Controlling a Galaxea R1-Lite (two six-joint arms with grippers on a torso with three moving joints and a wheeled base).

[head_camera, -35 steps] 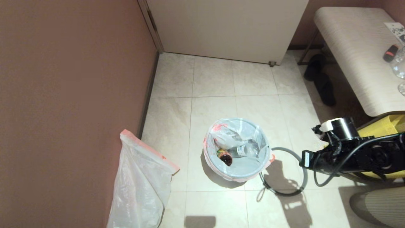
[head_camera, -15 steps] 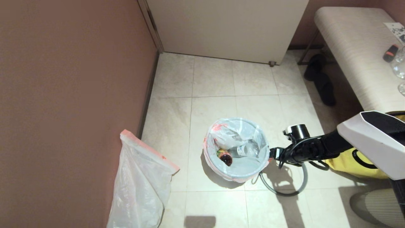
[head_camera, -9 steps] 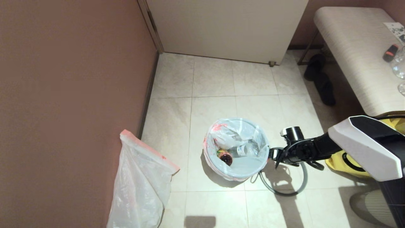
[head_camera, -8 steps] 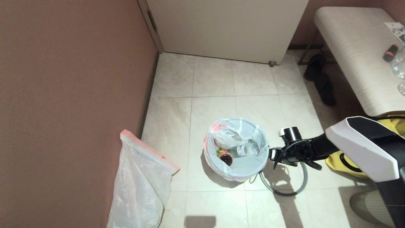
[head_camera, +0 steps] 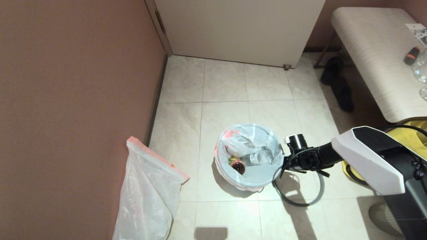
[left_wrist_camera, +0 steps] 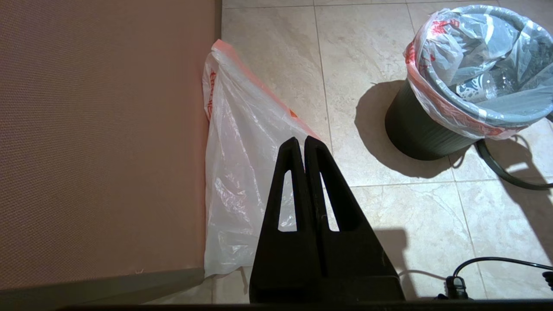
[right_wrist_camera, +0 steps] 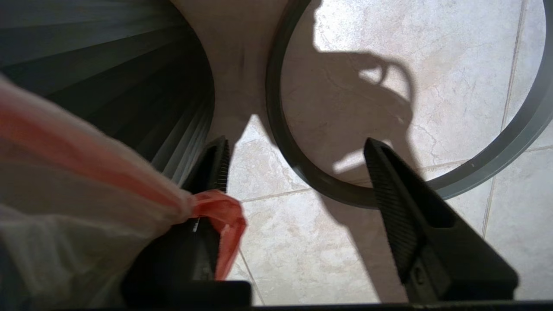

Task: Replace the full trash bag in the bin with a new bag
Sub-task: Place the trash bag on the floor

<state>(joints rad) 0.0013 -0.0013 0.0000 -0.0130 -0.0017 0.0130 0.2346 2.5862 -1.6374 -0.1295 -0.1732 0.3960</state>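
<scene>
Pale beige floor tiles (head_camera: 227,86) with thin grout lines meet a dull reddish-brown wall (head_camera: 73,83) on the left. A white door (head_camera: 240,30) closes the far side. At the right stands a light wood-grain bench (head_camera: 377,56), dark slippers (head_camera: 337,83) beside its leg. Hard shadows fall on the tiles.

In the head view the right gripper's (head_camera: 283,165) fingertips are hidden behind the rim of the bin (head_camera: 233,181), whose black wall is mostly covered by the full trash bag (head_camera: 248,150). The new bag (head_camera: 146,196) is cut off by the bottom edge. The grey hoop (right_wrist_camera: 302,172) runs out of the right wrist view on 2 sides.
</scene>
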